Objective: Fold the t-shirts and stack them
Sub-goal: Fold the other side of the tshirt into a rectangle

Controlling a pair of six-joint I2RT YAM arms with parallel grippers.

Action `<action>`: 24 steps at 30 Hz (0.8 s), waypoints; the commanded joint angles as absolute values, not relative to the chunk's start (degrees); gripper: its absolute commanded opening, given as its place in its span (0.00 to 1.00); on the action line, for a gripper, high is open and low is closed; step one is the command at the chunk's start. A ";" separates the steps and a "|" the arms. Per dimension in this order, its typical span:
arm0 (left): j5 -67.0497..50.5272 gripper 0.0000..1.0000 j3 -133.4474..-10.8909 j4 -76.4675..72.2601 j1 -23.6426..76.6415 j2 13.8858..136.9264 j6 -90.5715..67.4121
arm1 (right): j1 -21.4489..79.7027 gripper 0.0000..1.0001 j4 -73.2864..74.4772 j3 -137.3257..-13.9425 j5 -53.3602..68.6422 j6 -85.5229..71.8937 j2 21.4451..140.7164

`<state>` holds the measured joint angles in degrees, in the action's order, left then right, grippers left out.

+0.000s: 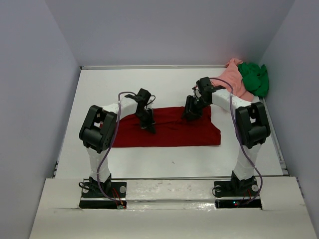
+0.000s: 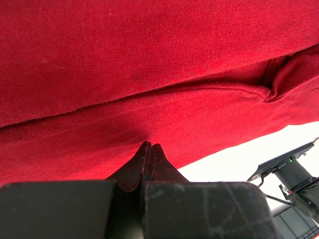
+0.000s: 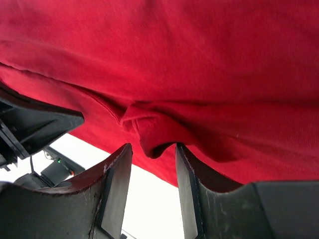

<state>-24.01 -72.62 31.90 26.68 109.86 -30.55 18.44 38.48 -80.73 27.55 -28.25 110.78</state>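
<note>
The dark red t-shirt (image 1: pixel 169 132) lies as a wide folded band across the middle of the white table (image 1: pixel 164 162). My left gripper (image 1: pixel 149 128) is shut, its tips (image 2: pixel 150 145) pressed down onto the red cloth (image 2: pixel 149 59) near a fold line, with nothing seen between them. My right gripper (image 1: pixel 191 117) stands open over the shirt's far right part. In the right wrist view a small raised fold of red cloth (image 3: pixel 149 134) sits just past the gap between its fingertips (image 3: pixel 153 147). The salmon pink t-shirt (image 1: pixel 233 78) and green t-shirt (image 1: pixel 255 77) lie bunched at the back right corner.
Grey walls close in the table on the left, back and right. The two arm bases (image 1: pixel 102 189) stand at the near edge. The left gripper's body (image 3: pixel 30 124) shows close by in the right wrist view.
</note>
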 commanded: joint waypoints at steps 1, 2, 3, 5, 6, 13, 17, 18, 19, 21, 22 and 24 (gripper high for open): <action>-25.58 0.00 -71.81 32.34 27.16 108.11 -30.59 | 18.81 0.46 37.18 -84.98 28.65 -27.33 111.62; -25.58 0.00 -71.81 32.43 27.16 108.11 -30.67 | 18.81 0.46 37.53 -86.12 28.57 -26.90 112.23; -25.58 0.00 -71.89 32.34 27.16 108.28 -30.76 | 18.81 0.46 37.70 -86.65 28.56 -26.81 112.50; -25.66 0.00 -72.16 32.43 27.16 108.37 -30.76 | 18.81 0.46 38.49 -87.62 28.39 -26.46 113.29; -25.66 0.00 -72.16 32.52 27.16 108.46 -30.76 | 18.81 0.46 38.67 -87.97 28.30 -26.11 113.46; -25.75 0.00 -73.21 32.78 27.16 109.25 -30.67 | 18.81 0.00 39.90 -90.26 28.65 -25.84 115.14; -25.84 0.00 -73.21 32.61 27.16 109.34 -30.76 | 18.81 0.00 40.08 -90.53 28.83 -25.84 115.14; -25.84 0.00 -73.21 32.61 27.16 109.34 -30.67 | 18.81 0.00 40.17 -90.70 28.83 -25.75 115.22; -25.84 0.00 -73.21 32.61 27.16 109.42 -30.67 | 18.81 0.00 40.34 -91.05 29.00 -25.75 115.49; -25.75 0.00 -73.13 32.43 27.16 109.42 -30.67 | 18.81 0.00 40.43 -92.54 29.09 -25.84 115.93; -25.75 0.00 -72.86 32.34 27.25 109.34 -30.76 | 18.81 0.00 40.60 -94.03 29.53 -25.84 116.71; -25.84 0.00 -72.77 32.34 27.16 109.34 -30.76 | 18.81 0.00 40.87 -95.78 30.23 -25.84 117.68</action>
